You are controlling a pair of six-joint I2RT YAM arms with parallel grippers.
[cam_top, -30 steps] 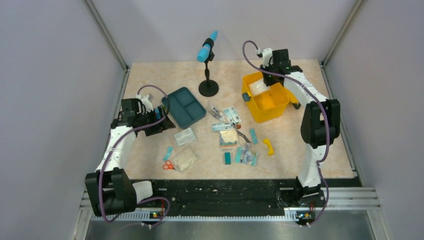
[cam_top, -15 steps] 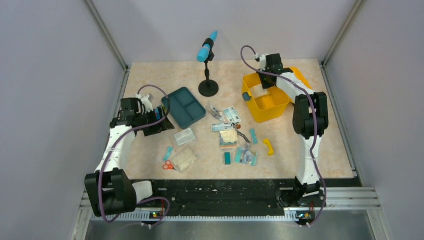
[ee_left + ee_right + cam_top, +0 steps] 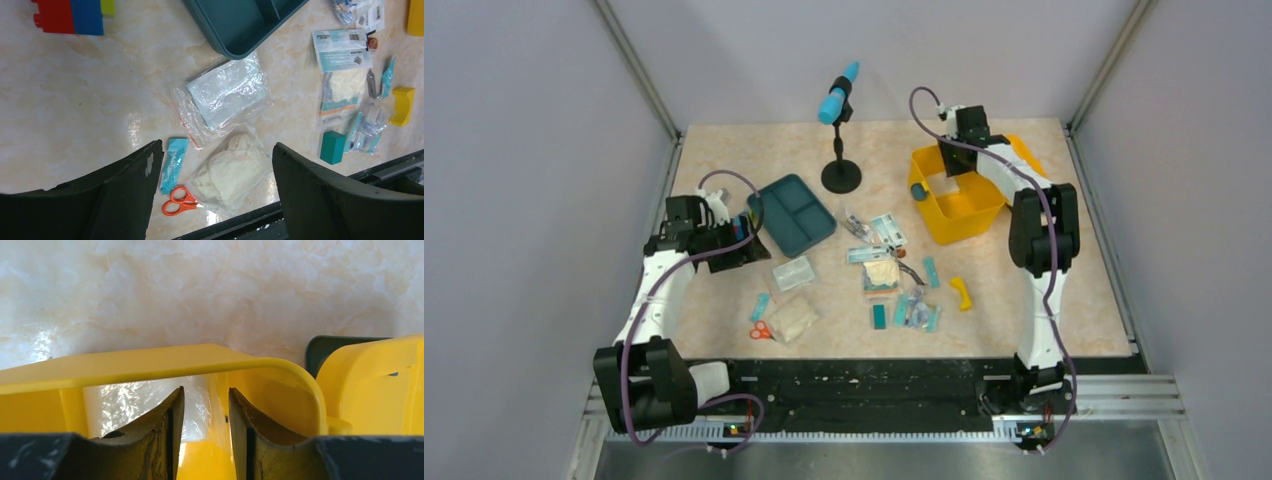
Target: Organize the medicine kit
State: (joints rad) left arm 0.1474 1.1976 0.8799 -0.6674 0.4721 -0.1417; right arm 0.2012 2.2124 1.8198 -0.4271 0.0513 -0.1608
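The medicine kit (image 3: 965, 226) is a yellow box standing open at the back right, its lid (image 3: 1027, 153) hanging behind. Its dark teal insert tray (image 3: 792, 213) lies apart on the table at the left and also shows in the left wrist view (image 3: 240, 25). My right gripper (image 3: 951, 158) reaches into the box's back left corner. In the right wrist view (image 3: 205, 391) its fingers stand a little apart under the yellow rim (image 3: 150, 362), with a clear bag (image 3: 130, 400) beyond them. My left gripper (image 3: 752, 240) is wide open and empty above the loose bags (image 3: 217, 147).
Loose supplies lie mid-table: a clear bag (image 3: 225, 92), a gauze bag (image 3: 232, 170), orange scissors (image 3: 181, 200), a teal sachet (image 3: 173, 165), a teal block (image 3: 332, 147), and a small yellow curved piece (image 3: 962, 292). A microphone stand (image 3: 840, 172) stands at the back, toy bricks (image 3: 70, 15) by the tray.
My right gripper has moved left along the back of the yellow box and lower into its corner. The left arm has not moved.
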